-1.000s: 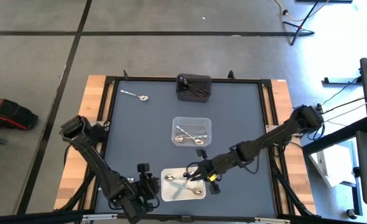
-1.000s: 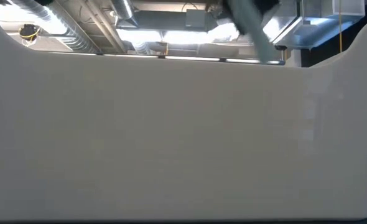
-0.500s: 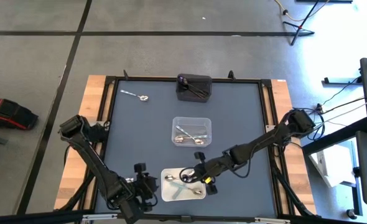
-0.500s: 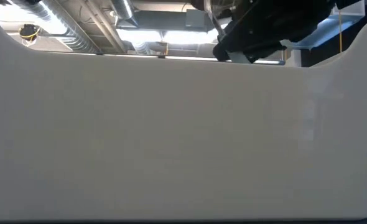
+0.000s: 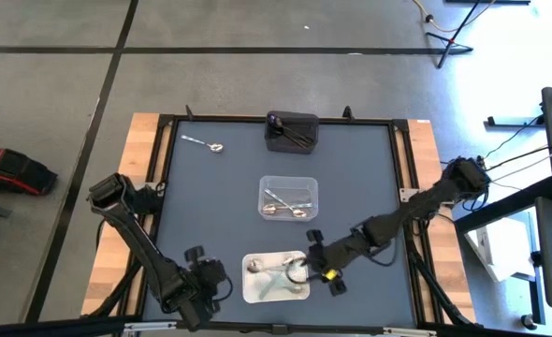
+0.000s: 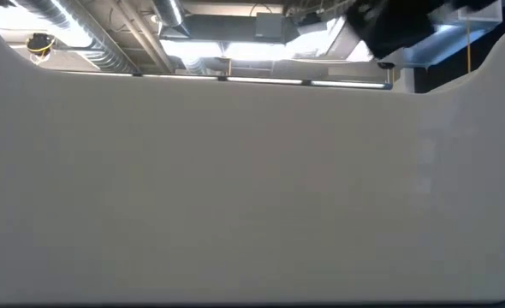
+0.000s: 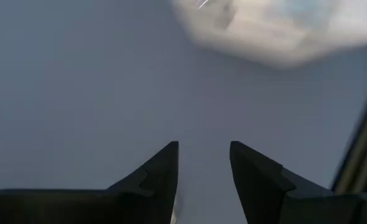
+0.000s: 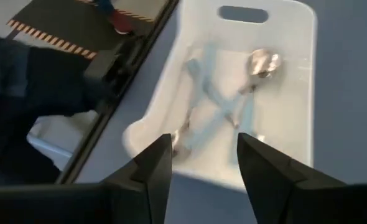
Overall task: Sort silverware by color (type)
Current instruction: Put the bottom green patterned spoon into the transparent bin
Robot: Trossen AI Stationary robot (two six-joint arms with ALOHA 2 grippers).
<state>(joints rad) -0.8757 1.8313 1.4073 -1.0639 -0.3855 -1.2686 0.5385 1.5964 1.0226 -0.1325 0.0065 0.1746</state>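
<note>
Pale-handled spoons (image 8: 224,102) lie crossed in the white tray (image 8: 295,68).
Right gripper (image 8: 199,163) hovers empty, fingers apart, at the tray's edge; left gripper (image 7: 203,171) waits open nearby. One silver spoon (image 5: 204,143) remains loose: approach it low, along its handle.

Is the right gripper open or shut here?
Open: the right gripper shows a clear gap between its fingers, nothing held, at the white tray holding pale-handled spoons.
</note>
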